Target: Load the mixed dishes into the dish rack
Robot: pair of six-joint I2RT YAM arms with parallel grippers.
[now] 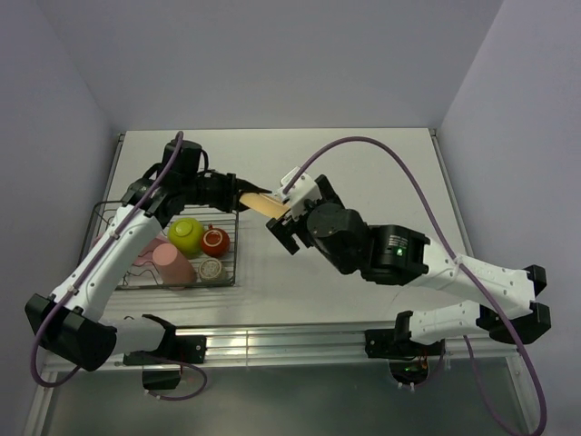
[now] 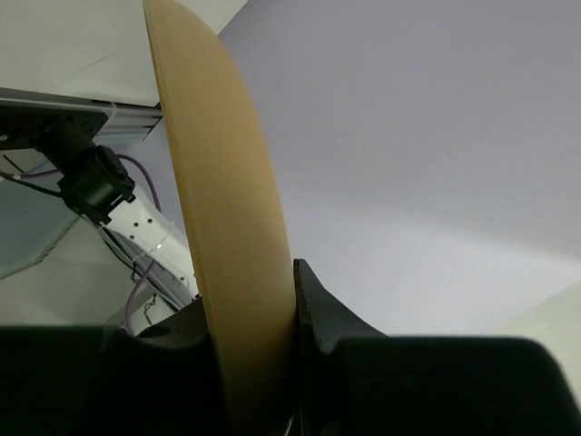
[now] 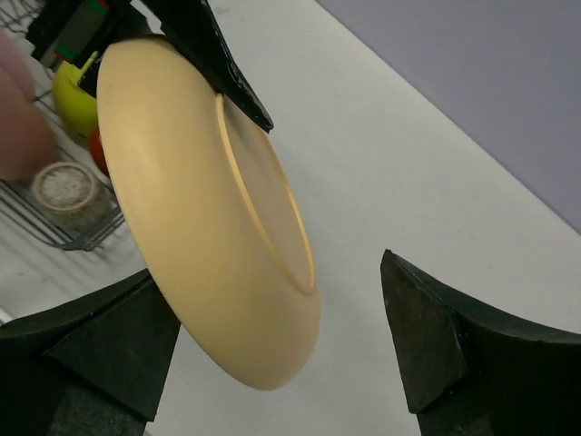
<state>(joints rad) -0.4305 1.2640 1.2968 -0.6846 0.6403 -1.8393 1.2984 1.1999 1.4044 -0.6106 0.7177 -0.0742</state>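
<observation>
My left gripper (image 1: 240, 193) is shut on the rim of the yellow-orange plate (image 1: 264, 203) and holds it on edge above the table, just right of the dish rack (image 1: 234, 265). In the left wrist view the plate (image 2: 227, 218) is clamped between both fingers of my left gripper (image 2: 259, 331). My right gripper (image 3: 281, 336) is open, and the plate's free edge (image 3: 209, 227) hangs between its fingers, close to the left one. The rack holds the lime-green bowl (image 1: 186, 234), the red-orange bowl (image 1: 215, 241), the salmon-pink cup (image 1: 172, 265) and the tiny beige cup (image 1: 211, 269). The pink plate (image 1: 145, 249) is mostly hidden under my left arm.
The rack stands at the table's left side, near the left wall. Bare white table (image 1: 363, 173) lies behind and to the right of the plate. My right arm stretches across the middle from the near right. A metal rail (image 1: 290, 341) runs along the near edge.
</observation>
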